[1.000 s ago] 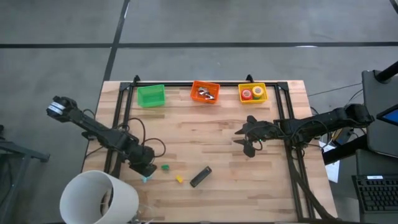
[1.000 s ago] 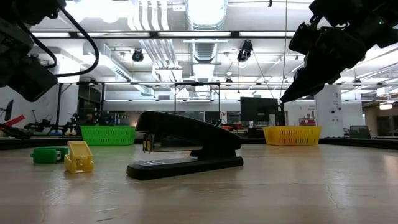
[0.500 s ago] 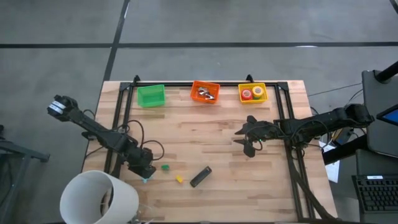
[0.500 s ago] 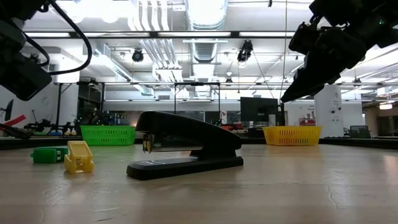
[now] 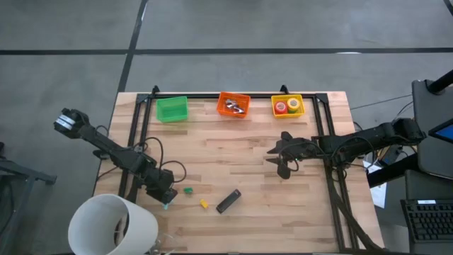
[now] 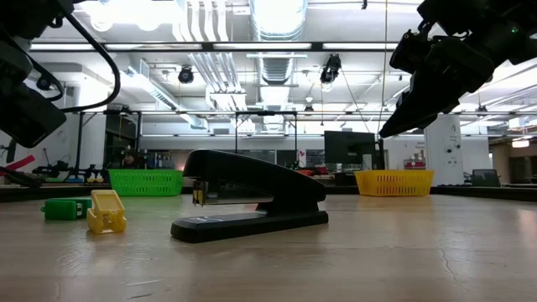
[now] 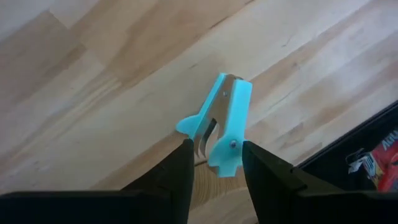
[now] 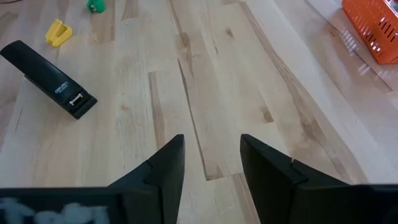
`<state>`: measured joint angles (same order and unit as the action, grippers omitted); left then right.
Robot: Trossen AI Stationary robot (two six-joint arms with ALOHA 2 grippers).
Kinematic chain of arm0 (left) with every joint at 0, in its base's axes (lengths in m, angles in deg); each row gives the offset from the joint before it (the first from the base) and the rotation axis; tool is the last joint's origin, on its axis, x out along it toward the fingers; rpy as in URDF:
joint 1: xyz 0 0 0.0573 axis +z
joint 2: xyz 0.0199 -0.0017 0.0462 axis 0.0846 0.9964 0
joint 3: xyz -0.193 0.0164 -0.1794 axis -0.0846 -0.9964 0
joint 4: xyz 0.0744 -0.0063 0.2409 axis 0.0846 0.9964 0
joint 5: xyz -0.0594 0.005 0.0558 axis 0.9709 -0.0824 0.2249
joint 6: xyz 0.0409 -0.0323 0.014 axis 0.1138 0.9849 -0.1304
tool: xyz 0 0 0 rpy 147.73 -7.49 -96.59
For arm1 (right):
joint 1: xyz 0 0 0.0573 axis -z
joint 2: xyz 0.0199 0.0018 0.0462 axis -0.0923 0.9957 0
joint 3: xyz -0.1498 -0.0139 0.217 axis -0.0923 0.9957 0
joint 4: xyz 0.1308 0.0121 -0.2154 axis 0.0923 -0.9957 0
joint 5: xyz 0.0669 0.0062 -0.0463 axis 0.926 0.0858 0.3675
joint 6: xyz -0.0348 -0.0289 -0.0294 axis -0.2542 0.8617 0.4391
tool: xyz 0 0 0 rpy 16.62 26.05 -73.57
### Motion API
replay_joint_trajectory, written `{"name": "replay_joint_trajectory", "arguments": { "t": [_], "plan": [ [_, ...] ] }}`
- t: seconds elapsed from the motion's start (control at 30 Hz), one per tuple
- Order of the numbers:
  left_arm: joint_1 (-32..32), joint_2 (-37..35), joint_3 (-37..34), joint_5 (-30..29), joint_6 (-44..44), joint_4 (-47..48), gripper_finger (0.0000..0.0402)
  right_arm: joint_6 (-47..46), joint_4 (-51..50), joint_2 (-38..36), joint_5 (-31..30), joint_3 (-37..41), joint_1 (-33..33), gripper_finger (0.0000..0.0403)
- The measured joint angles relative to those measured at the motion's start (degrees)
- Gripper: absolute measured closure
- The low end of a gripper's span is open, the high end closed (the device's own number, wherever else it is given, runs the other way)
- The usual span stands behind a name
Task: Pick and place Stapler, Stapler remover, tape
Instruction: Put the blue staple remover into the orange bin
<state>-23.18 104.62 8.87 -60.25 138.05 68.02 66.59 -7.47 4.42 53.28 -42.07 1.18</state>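
Note:
A cyan stapler remover (image 7: 219,127) lies near the table's left near corner, with my left gripper (image 5: 164,200) slanting down over it and open at its near end. The black stapler (image 5: 228,201) rests flat on its base near the front middle. A green stapler remover (image 5: 187,190) and a yellow one (image 5: 204,204) lie between it and my left gripper. Tape rolls (image 5: 287,106) sit in the yellow bin at the far edge. My right gripper (image 5: 273,156) hovers open over bare wood right of centre, with nothing between its fingers (image 8: 171,162). My left gripper is open at the cyan remover's end nearest the fingers (image 7: 225,163), not yet pinching it. The fingers come slanting down from the table's left side and lie along the remover. The rest of it reaches out past the fingertips over the wood; it is not lifted.
A green bin (image 5: 172,109), an orange bin (image 5: 233,105) with metal pieces and the yellow bin (image 5: 299,112) stand along the far edge. A white round lampshade-like thing (image 5: 113,225) overhangs the near left corner. Black frame rails (image 5: 333,191) run along the left, right and far sides.

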Motion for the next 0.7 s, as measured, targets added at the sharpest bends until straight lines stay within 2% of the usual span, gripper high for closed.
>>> {"name": "replay_joint_trajectory", "arguments": {
  "t": [0.13, 0.43, 0.57, 0.7],
  "plan": [
    [0.0, 0.0, 0.0, 0.87, -0.11, -0.02, 0.0287, 0.03, 0.02, 0.0, -0.02, 0.0, 0.0, 0.0261],
    [0.02, -0.07, 0.07, 0.92, -3.38, -0.7, 0.0388, 0.42, -0.01, 0.0, -0.02, 0.0, 0.01, 0.0275],
    [0.0, -0.09, 0.09, -0.39, -4.93, -1.68, 0.0393, 0.42, -0.01, 0.0, -0.02, 0.0, 0.0, 0.0281],
    [0.07, -0.05, 0.27, -5.8, -9.18, -4.05, 0.0397, 0.45, 0.02, 0.0, -0.02, 0.0, 0.0, 0.0286]
  ]
}}
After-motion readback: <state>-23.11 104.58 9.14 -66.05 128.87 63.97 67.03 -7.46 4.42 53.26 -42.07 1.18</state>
